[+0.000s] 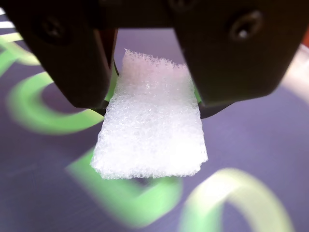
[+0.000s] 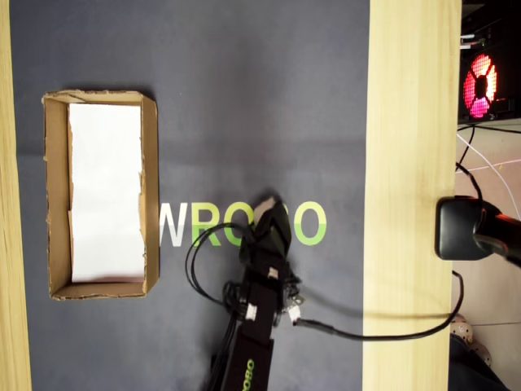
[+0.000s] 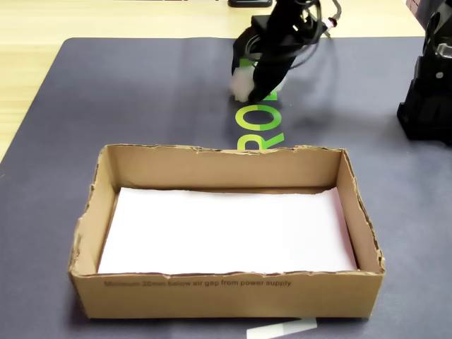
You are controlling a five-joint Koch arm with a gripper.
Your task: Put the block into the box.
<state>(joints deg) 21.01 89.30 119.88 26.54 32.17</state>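
Gripper (image 1: pixel 152 104) is clamped on the block (image 1: pixel 150 130): in the wrist view both jaws press its upper sides and the lower part hangs free below the tips. Block sits over the green lettering (image 3: pixel 260 120) on the dark mat (image 2: pixel 244 98), well apart from the box (image 2: pixel 54 204); whether it's clear of the mat or just touching it, can't tell. Material reads as fibrous white foam, so my guess is very light, soft, compressible, not slippery, not fragile. Jaws appear to bite in slightly at the sides, which should help it hold; risk is more it sticking to a pad on release than dropping. Side grip near the top end looks fine, no need to re-grasp. Box is a shallow cardboard tray with ragged top edges and printed text on the near long wall in the fixed view; inside there's only a white paper sheet (image 3: pixel 226 229) lying flat on the floor, no other contents. Plenty of open area to drop into, walls are low. Worktop (image 2: pixel 407 163) edge is bare wood.
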